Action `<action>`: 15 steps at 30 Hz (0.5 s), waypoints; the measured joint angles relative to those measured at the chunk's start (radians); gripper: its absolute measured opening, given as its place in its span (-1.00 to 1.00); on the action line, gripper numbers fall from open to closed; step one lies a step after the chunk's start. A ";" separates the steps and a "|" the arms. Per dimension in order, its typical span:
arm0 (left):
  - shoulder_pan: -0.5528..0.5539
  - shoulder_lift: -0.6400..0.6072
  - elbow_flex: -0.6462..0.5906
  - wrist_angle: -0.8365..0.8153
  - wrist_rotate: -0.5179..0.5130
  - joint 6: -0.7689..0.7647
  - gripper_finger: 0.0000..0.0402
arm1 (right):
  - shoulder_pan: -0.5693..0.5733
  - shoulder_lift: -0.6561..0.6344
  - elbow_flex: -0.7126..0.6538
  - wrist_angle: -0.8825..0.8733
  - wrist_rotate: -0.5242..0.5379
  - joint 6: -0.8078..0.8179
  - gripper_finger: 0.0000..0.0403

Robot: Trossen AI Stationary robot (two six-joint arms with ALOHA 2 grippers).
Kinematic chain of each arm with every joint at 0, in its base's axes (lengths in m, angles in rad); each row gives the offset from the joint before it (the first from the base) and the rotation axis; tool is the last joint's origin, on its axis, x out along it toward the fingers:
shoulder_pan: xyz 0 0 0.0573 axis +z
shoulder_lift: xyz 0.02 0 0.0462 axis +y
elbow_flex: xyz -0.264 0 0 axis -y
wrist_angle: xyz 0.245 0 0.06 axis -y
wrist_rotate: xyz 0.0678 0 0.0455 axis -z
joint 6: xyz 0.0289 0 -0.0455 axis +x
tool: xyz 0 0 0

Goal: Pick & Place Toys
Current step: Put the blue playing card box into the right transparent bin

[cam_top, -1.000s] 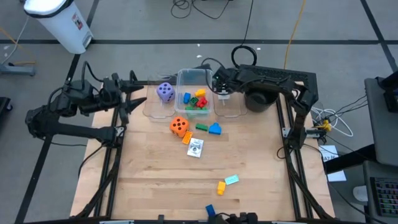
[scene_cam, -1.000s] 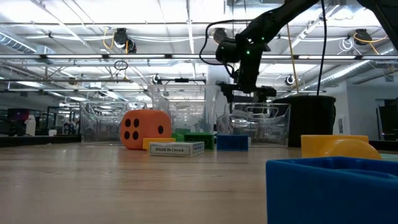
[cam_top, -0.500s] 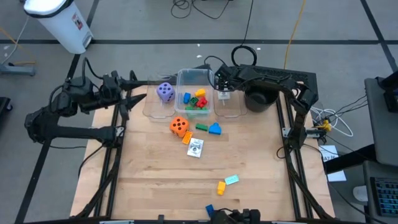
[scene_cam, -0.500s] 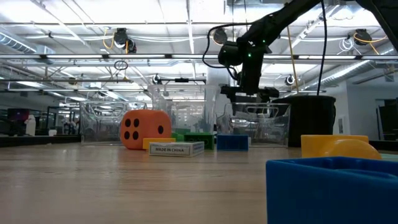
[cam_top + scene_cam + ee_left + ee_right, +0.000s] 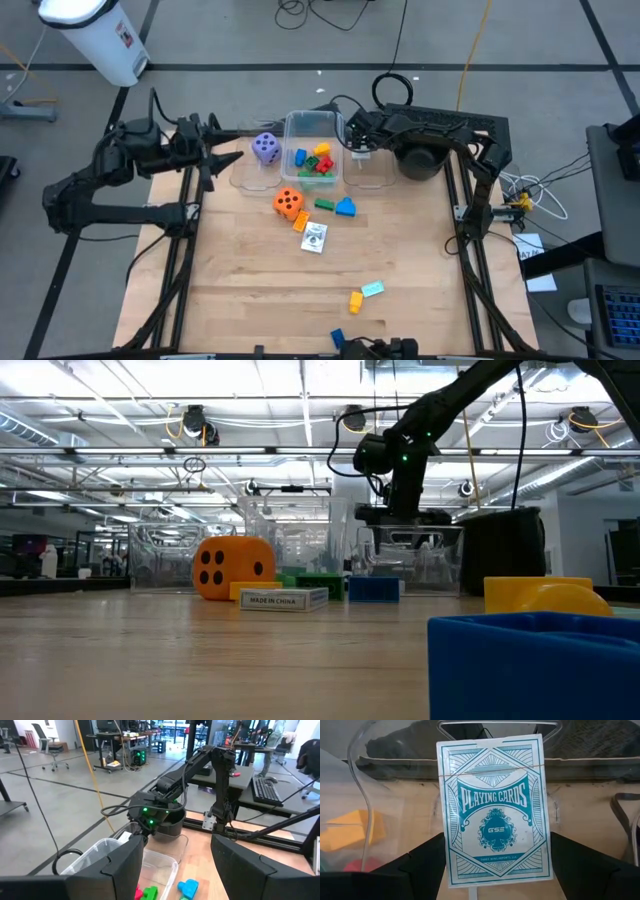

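Holding a playing-card pack (image 5: 495, 807), your right pincer (image 5: 357, 146) has drifted over the clear tray (image 5: 368, 172), nearing release; the left pincer (image 5: 208, 160) waits apart.

Right claw (image 5: 352, 143) clamped (fingers apart), left claw (image 5: 222, 155) half-spread, idle.

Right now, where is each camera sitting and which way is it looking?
High view: above the table, looking straight down; both dark arms show.
Low view: at tabletop height, looking level across; the right arm comes down to the right of the orange dotted die.
Left wrist view: on the left arm, looking past its fingers at the right arm.
Right wrist view: on the right hand, facing its teal-and-white playing card box.
High and low views share the die.
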 joint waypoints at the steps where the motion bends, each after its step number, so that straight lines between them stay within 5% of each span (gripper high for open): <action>1: 0.005 0.001 0.000 0.000 0.007 0.000 0.20 | 0.000 0.000 0.000 0.003 0.000 -0.002 0.51; 15: 0.050 0.015 0.000 0.013 0.046 -0.001 0.20 | 0.000 0.001 0.000 0.025 -0.005 -0.035 0.51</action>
